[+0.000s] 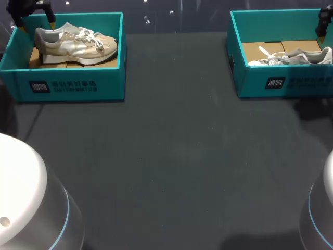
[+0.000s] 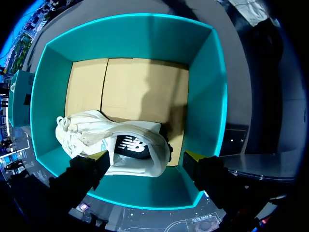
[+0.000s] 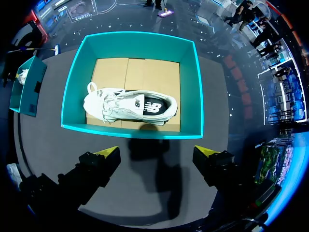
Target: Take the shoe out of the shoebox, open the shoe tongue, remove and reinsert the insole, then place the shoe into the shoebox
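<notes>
left hand (image 2: 145,160) released above shoe (image 1: 78,44), upper left; right hand (image 3: 157,154) released. risk: 1 finger snagging shoebox (image 1: 73,83) wall.

The box (image 2: 207,96) under the left gripper (image 2: 146,158) is teal with a brown floor. Its shoe (image 2: 91,133) is cream, black inside.

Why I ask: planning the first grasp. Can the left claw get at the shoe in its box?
Probably yes: the left claw hangs open over the lidless box, and the shoe lies uncovered just beneath it, with nothing in between.
</notes>
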